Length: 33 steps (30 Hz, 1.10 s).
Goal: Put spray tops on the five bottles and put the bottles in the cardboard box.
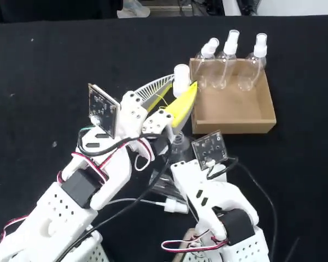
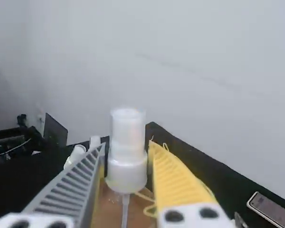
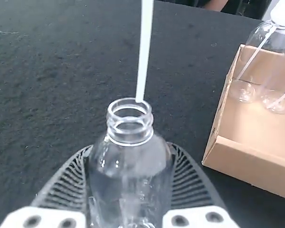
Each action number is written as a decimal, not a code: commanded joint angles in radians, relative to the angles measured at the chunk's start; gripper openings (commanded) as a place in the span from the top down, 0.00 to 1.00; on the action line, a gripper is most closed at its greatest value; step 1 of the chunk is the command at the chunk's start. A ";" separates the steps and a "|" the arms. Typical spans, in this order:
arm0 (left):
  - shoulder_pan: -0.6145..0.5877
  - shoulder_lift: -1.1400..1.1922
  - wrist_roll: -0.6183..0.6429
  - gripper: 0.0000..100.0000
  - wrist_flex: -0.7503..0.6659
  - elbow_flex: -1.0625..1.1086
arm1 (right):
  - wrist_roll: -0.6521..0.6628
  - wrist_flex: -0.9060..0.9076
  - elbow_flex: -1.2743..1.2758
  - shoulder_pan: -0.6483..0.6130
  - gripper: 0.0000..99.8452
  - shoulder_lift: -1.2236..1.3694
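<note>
- Overall, the work surface is a table (image 1: pixel 44 65) under black cloth that spans the high view. In the left wrist view a plain white wall (image 2: pixel 190 57) rises behind it.
- Container: the cardboard box (image 1: pixel 232 112) sits open-topped on the cloth, at about 2 o'clock from the table's centre.
- Contents: 3 capped bottles (image 1: pixel 225 71) stand in a row against the box's 12 o'clock wall. Each is clear and carries a white sprayer.
- Left arm: the left gripper (image 1: pixel 181 83) has 1 grey and 1 yellow finger (image 1: pixel 185 105). They are closed partway onto a white spray top (image 1: pixel 181 72) and pinch it from both sides. The spray top is held upright in the air, just off the box's 9 o'clock wall near the 12 o'clock corner.
- Right arm: the right gripper (image 3: pixel 130 156) has 2 grey ribbed fingers (image 3: pixel 61 185) clasped around the body of an open bottle (image 3: pixel 129 137). That bottle is clear and upright with a bare neck. It is near the box's 7 o'clock corner, at 6 o'clock from the left gripper.
- Alignment: the dip tube (image 3: pixel 143 47) hangs from the held spray top. Its lower end meets the far rim of the open neck, and whether it has entered cannot be told.
- Loose part: 1 spare sprayer (image 1: pixel 177 206) lies on its side on the cloth at 6 o'clock, between the 2 arms. Its tube points toward 9 o'clock.
</note>
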 commanded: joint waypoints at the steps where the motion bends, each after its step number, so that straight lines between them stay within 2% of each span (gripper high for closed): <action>1: 0.005 0.003 0.025 0.97 -0.025 -0.025 | -0.025 -0.052 -0.051 -0.006 0.99 -0.087; 4: 0.005 0.003 0.025 0.97 -0.025 -0.024 | -0.064 -0.060 -0.051 -0.005 0.99 -0.087; 12: 0.007 -0.003 0.025 0.97 -0.018 -0.027 | -0.063 -0.104 -0.053 -0.005 0.99 -0.087; 19: 0.012 -0.006 0.029 0.97 -0.015 -0.027 | -0.069 -0.186 -0.051 0.112 0.99 -0.087; 24: 0.015 0.012 0.026 0.97 -0.021 -0.025 | -0.069 -0.198 -0.053 0.118 0.99 -0.087; 33: 0.045 0.215 0.025 0.96 -0.014 -0.096 | -0.064 -0.198 -0.053 0.118 0.99 -0.087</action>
